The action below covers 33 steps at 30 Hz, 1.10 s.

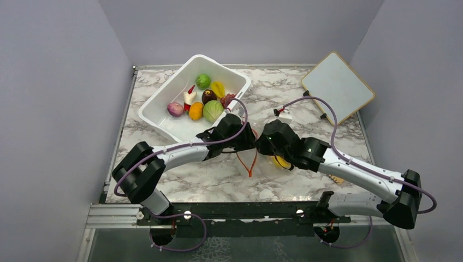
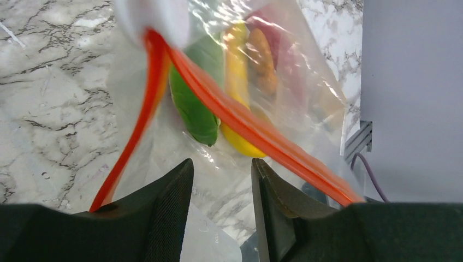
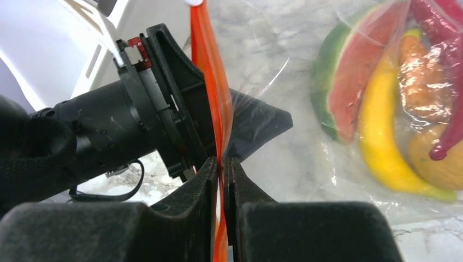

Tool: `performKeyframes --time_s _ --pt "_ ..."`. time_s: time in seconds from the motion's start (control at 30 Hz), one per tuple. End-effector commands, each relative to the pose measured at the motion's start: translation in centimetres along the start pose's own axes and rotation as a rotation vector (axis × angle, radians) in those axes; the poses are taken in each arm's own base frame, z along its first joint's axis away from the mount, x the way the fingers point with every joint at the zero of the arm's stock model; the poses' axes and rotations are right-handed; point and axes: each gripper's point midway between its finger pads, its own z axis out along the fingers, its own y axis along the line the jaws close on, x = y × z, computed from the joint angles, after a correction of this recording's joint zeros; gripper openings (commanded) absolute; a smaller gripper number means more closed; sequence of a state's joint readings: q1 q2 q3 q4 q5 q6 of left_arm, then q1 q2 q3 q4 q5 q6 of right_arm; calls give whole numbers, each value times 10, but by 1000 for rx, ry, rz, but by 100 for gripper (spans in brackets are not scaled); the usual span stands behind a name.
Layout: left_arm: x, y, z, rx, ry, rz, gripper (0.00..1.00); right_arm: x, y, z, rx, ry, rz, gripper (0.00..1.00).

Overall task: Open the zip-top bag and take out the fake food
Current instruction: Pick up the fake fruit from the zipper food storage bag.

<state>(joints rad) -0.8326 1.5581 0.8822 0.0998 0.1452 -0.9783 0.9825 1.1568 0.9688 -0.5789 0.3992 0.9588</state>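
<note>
The zip-top bag (image 1: 252, 162) lies between both arms at mid-table, its mouth partly parted. My right gripper (image 3: 222, 161) is shut on the orange-red zip strip (image 3: 210, 71). My left gripper (image 2: 221, 164) stands open at the mouth, with clear film across the gap and one strand of the strip (image 2: 144, 109) on its left, the other (image 2: 262, 136) on its right. One of its fingers (image 3: 185, 103) sits against the strip in the right wrist view. Inside the bag is fake food: a watermelon slice (image 3: 349, 82), a banana (image 3: 382, 136) and a round orange piece (image 3: 439, 161).
A white tub (image 1: 164, 95) at the back left holds a lime (image 1: 203, 81), a cabbage (image 1: 213, 111), a purple onion (image 1: 175, 109) and other toy pieces. A white board (image 1: 337, 87) leans at the back right. A small white camera sits on my right gripper.
</note>
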Motion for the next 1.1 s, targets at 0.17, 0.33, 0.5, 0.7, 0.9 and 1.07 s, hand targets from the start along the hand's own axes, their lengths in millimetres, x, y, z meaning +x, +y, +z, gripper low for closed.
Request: performKeyframes --time_s 0.17,0.33,0.5,0.7,0.9,1.07 --pt "1 15 4 -44 -33 -4 50 -41 -14 -27 40 -163 -21 33" --pt "5 20 7 -60 -17 -7 58 -57 -53 -30 175 -204 -14 39" --pt "9 23 14 -63 0 -22 60 -50 -105 6 154 -38 65 39" --pt "10 23 19 -50 5 -2 60 -32 -127 36 76 96 113 37" --pt "9 18 28 -21 17 36 61 -31 -147 63 162 181 90 35" --pt "4 12 34 -3 6 53 62 -51 -160 67 258 152 54 35"
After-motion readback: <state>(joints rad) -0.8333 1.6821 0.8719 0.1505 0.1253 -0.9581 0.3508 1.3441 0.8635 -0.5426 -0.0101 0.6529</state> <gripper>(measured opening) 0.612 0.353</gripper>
